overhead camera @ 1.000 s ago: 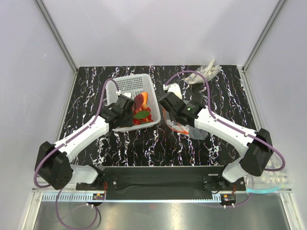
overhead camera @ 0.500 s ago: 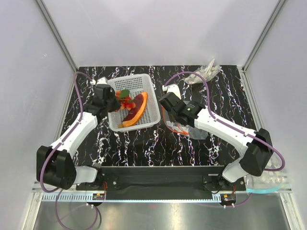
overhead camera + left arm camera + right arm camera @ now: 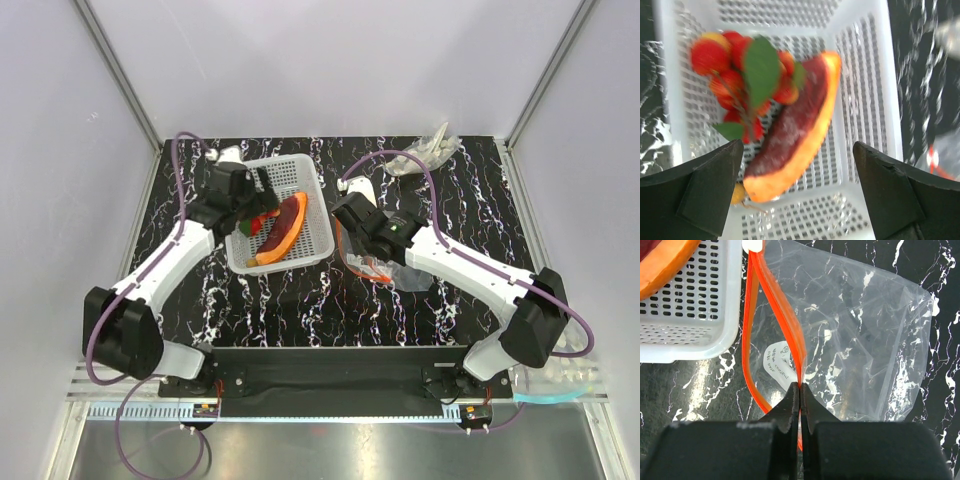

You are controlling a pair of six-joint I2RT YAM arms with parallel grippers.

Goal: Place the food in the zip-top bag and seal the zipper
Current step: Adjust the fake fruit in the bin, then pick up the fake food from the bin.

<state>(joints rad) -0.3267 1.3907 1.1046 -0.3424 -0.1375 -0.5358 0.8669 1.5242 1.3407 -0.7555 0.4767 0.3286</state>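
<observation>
Left arm [image 3: 170,265] shifted, right jaws pinching zipper [image 3: 786,340]

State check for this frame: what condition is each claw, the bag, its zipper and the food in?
left claw: open, empty, above the basket.
right claw: shut on the zipper.
zip-top bag: on the table, no food inside.
zipper: unsealed, its two strips parted.
food: lying in the basket.
</observation>
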